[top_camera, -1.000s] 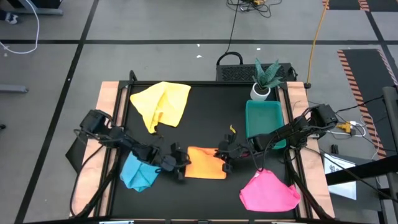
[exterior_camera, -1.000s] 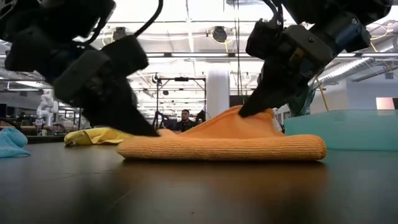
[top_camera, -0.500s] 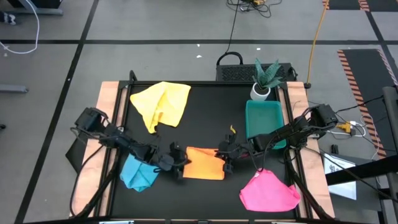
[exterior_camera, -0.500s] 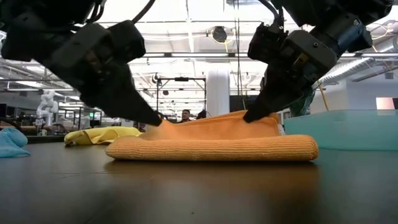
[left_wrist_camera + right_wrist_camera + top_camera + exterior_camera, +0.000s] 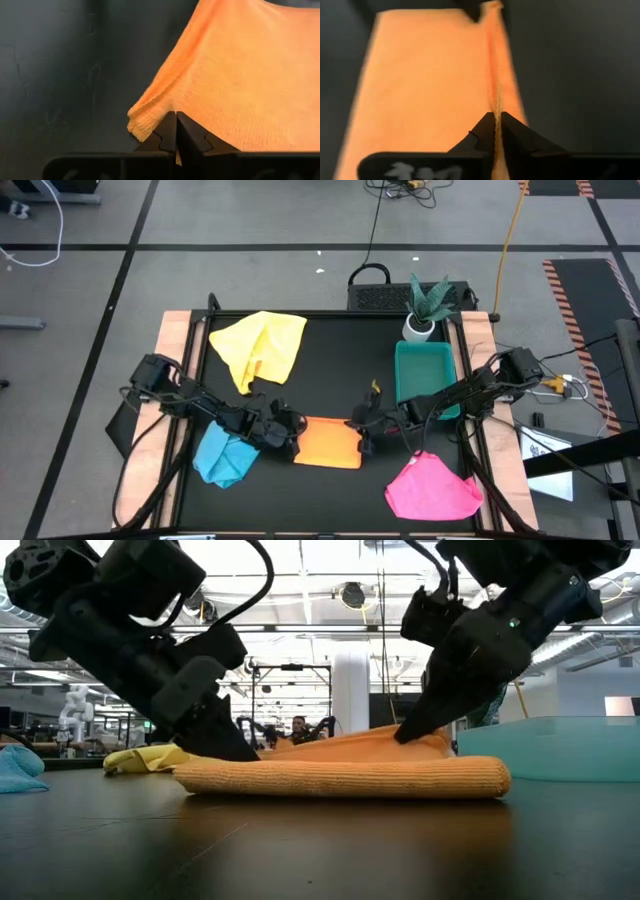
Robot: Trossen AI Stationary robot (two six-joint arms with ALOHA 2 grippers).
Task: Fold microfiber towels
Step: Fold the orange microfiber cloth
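So going across the black table (image 5: 330,370) from the left: the light blue towel (image 5: 224,457) sits bunched up near the front left corner, and a yellow towel (image 5: 261,348) lies rumpled further back on that side. The left claw (image 5: 283,436) is just beside the blue one, down at the left edge of the orange towel (image 5: 327,442), and the left wrist cam shows its fingers pinched together on that towel's corner (image 5: 150,120), with the fabric lifted a little off the table there. The orange towel itself is in the front middle of the table, folded over on itself; from the low cam it looks like a thick flat roll along the front with the top layer (image 5: 340,772) pulled up at both ends. The right claw (image 5: 364,430) has the opposite edge, fingers clamped shut on the cloth (image 5: 496,107) in its own cam. Right of that is the green tray (image 5: 424,367) with a small potted plant (image 5: 426,305) behind it at the back right corner. The pink towel (image 5: 432,486) is heaped at the front right, well clear of both claws.
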